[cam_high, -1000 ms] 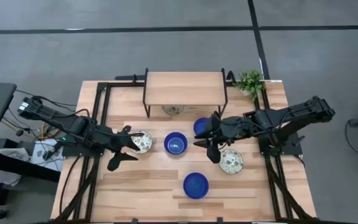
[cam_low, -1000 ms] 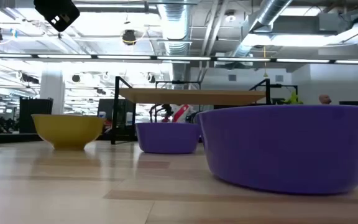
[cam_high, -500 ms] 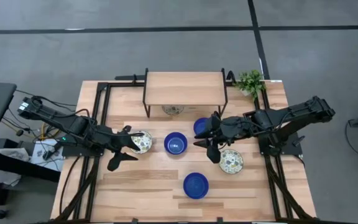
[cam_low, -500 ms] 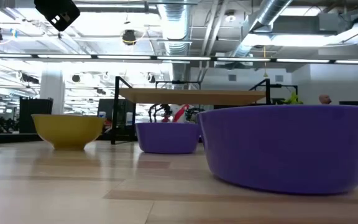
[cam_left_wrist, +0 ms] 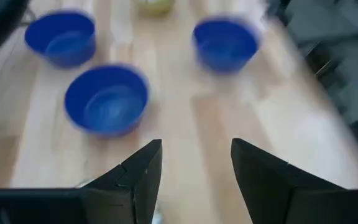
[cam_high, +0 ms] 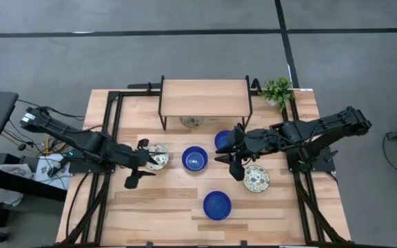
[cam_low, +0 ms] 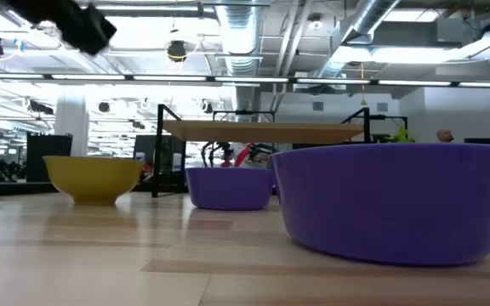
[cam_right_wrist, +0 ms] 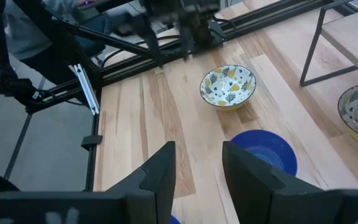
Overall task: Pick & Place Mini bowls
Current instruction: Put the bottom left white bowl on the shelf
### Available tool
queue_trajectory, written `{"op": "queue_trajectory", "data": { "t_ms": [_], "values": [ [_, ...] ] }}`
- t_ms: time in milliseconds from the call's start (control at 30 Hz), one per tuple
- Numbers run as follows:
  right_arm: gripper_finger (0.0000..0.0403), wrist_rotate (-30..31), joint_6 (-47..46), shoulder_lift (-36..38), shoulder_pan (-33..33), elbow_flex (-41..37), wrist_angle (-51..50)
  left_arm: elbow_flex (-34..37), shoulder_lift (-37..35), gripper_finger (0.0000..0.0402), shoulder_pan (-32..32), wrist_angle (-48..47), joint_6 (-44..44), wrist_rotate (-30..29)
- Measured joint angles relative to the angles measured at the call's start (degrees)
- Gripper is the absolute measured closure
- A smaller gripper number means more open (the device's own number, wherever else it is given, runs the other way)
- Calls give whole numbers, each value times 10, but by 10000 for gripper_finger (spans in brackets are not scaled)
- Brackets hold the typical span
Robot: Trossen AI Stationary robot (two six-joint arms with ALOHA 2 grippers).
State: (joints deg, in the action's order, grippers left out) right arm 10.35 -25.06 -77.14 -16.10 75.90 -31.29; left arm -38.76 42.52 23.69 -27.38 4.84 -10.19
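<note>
Six mini bowls stand on their bases on the wooden table. Three are blue: one in the middle (cam_high: pixel 194 159), one near the right gripper (cam_high: pixel 222 139), one toward the near edge (cam_high: pixel 217 205). Three are patterned white: one beside the left gripper (cam_high: pixel 158 156), one below the right gripper (cam_high: pixel 256 178), one under the shelf (cam_high: pixel 191 122). My left gripper (cam_high: pixel 138 164) is open just left of the patterned bowl, and its wrist view shows bare table between the fingers (cam_left_wrist: pixel 194 180). My right gripper (cam_high: pixel 236 151) is open and touches nothing.
A raised wooden shelf (cam_high: pixel 204 98) on black legs stands at the far side. A small green potted plant (cam_high: pixel 278 91) sits at the far right corner. Black frame rails (cam_high: pixel 113 117) run along both sides. Bare table lies along the near edge (cam_high: pixel 157 213).
My left gripper has shifted a little toward the table's right, closer to the patterned bowl beside it, staying open. The right arm and all the bowls have kept still.
</note>
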Motion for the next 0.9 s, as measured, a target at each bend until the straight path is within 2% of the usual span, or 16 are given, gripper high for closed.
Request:
{"op": "queue_trajectory", "data": {
  "t_ms": [267, 567, 900],
  "values": [
    [283, 0, 0, 0, 0, 0, 0, 38, 89, 211, 0, -5, -16, -59],
    [283, 0, 0, 0, 0, 0, 0, 48, 174, 211, 0, -7, -14, -61],
    [283, 0, 0, 0, 0, 0, 0, 48, 219, 211, 0, -8, -14, -65]
  ]
}}
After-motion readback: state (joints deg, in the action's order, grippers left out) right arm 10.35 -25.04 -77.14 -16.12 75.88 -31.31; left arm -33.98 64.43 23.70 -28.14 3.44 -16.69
